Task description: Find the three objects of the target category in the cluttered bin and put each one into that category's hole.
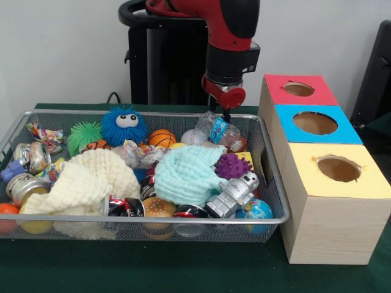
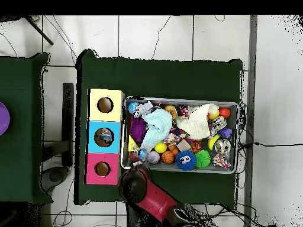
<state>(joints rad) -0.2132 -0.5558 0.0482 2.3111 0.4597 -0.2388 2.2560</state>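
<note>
A wire mesh bin (image 1: 276, 183) (image 2: 181, 100) is heaped with toys, cans and cloths. My gripper (image 1: 226, 115) hangs at the bin's back right corner, just above a crumpled plastic bottle (image 1: 217, 130); I cannot make out its state. In the overhead view the red arm (image 2: 144, 190) covers it. Beside the bin stand three boxes, each with a round hole on top: red (image 1: 299, 89) (image 2: 102, 169), blue (image 1: 315, 123) (image 2: 104, 137) and yellow (image 1: 338, 168) (image 2: 105, 105).
In the bin lie a blue fuzzy ball with eyes (image 1: 124, 126), a green spiky ball (image 1: 84, 135), a small basketball (image 1: 162, 138), a purple spiky ball (image 1: 233, 165), a silver robot toy (image 1: 233, 195), a pale blue cloth (image 1: 185, 174), a cream cloth (image 1: 85, 182) and crushed cans (image 1: 32, 156).
</note>
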